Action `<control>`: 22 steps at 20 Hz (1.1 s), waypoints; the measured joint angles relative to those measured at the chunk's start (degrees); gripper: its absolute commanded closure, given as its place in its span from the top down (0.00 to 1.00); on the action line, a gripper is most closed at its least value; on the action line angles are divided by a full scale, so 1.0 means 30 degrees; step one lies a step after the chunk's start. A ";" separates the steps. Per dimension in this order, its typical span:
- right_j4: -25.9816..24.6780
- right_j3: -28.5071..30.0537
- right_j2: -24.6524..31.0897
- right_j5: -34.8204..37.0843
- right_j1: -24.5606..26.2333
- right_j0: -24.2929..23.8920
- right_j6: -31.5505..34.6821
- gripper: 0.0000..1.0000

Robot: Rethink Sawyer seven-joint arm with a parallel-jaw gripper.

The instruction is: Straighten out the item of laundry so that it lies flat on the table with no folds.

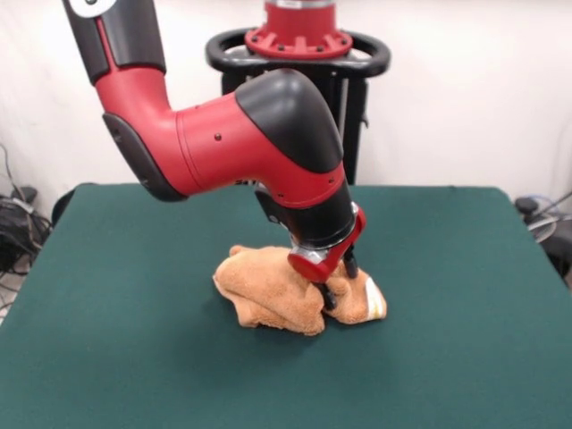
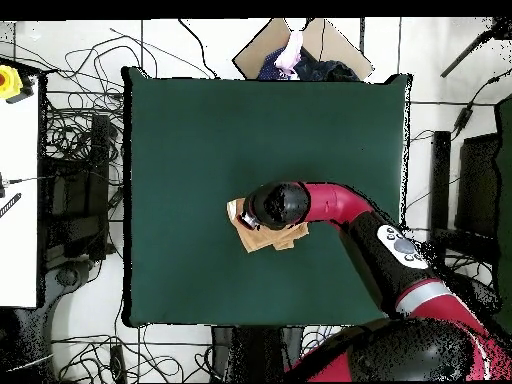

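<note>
A: Starting at the left of the front view, what lies there?

B: Bare top of the large rectangular desk (image 1: 107, 295) with its dark green felt-like surface. The left edge slants away and nothing rests between it and the cloth, so that side is wide open room

A: And in the middle?

B: The small orange-tan terry towel (image 1: 268, 290) sits bunched in a rumpled heap with rolled folds, roughly at the desk's centre and well apart from every edge. A paler woven band with a bit of white shows at its right end

A: Where is the arm?

B: The red and black robot arm (image 1: 223, 134) comes down from the upper left, and its end effector (image 1: 329, 290) presses into the right part of the heap. Dark fingertips sink into the cloth; whether they are apart or pinched together on it I cannot tell

A: To the right?

B: Again open green felt out to the right edge

A: Does the overhead view agree?

B: Yes. The towel (image 2: 262, 236) peeks out from beneath the arm's black wrist near the desk's (image 2: 180, 150) middle, with broad free margin on all four sides. Beyond the edges there are tangled cables (image 2: 70, 130) on the floor at the left and a brown cardboard box (image 2: 265, 50) past the top edge
</note>
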 measured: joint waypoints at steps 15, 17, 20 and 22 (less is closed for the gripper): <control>0.0000 0.0478 0.0000 0.0000 -0.0006 0.0000 0.0000 1.00; 0.0000 0.0486 0.0000 0.0000 -0.0006 0.0000 0.0000 1.00; 0.0000 0.0486 0.0000 0.0000 -0.0006 0.0000 0.0000 0.00; -0.0003 0.0494 -0.0002 0.0003 -0.0005 0.0000 0.0000 0.00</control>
